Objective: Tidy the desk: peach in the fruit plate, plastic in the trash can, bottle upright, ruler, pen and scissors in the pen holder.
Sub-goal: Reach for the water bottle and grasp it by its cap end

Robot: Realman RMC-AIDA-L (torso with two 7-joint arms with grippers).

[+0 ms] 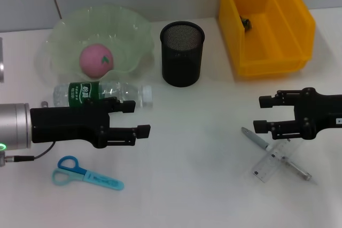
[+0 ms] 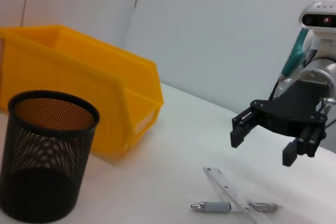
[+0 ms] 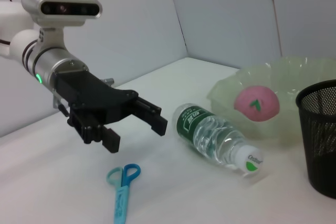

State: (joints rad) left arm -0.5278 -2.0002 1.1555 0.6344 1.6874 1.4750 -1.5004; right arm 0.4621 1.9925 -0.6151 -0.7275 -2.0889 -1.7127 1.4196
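Observation:
A pink peach lies in the green fruit plate at the back left. In front of the plate a clear bottle with a green label lies on its side. My left gripper hovers open just in front of the bottle. Blue scissors lie near the front left. The black mesh pen holder stands empty at the back centre. My right gripper hangs open above the grey pen, which crosses the clear ruler.
A yellow bin stands at the back right with a small dark thing inside. White tabletop stretches between the two grippers and in front of the pen holder.

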